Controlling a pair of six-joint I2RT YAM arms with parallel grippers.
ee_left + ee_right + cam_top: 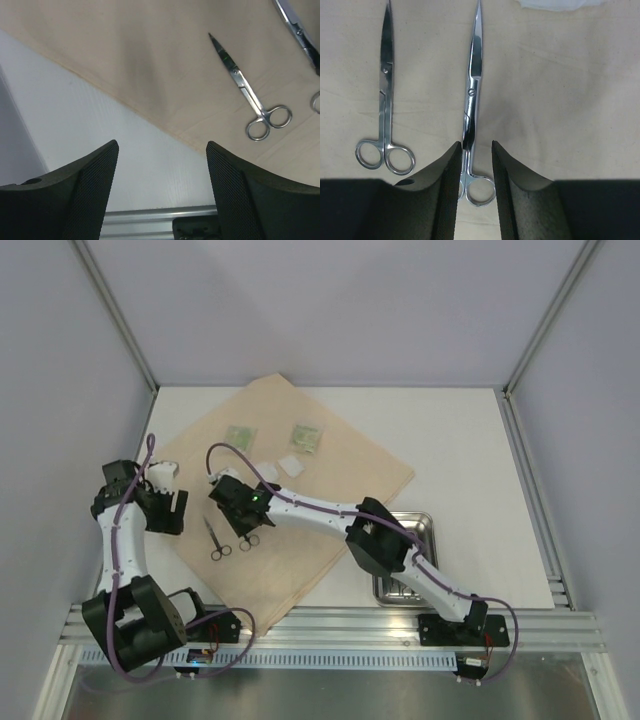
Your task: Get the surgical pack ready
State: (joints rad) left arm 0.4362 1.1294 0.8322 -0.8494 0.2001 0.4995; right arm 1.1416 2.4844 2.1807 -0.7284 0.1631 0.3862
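Observation:
The tan cloth point(340, 475) lies spread flat on the table. On it are two green packets point(241, 435) point(306, 437), two white pads point(265, 470) point(291, 465) and two pairs of metal scissors. My right gripper point(474, 144) point(245, 525) is closed in on the handle end of one pair of scissors point(472, 90). Its shank rests against the left finger and a ring against the right finger, and it still lies on the cloth. The other scissors point(384, 100) point(250, 100) point(214, 540) lie free beside it. My left gripper point(162, 145) point(165, 510) hangs open and empty over bare table by the cloth's left edge.
The steel tray point(425, 530) stands right of the cloth, partly hidden under my right arm. An aluminium rail point(330, 625) runs along the near table edge. Grey walls with metal posts point(120, 320) close in the left, back and right sides.

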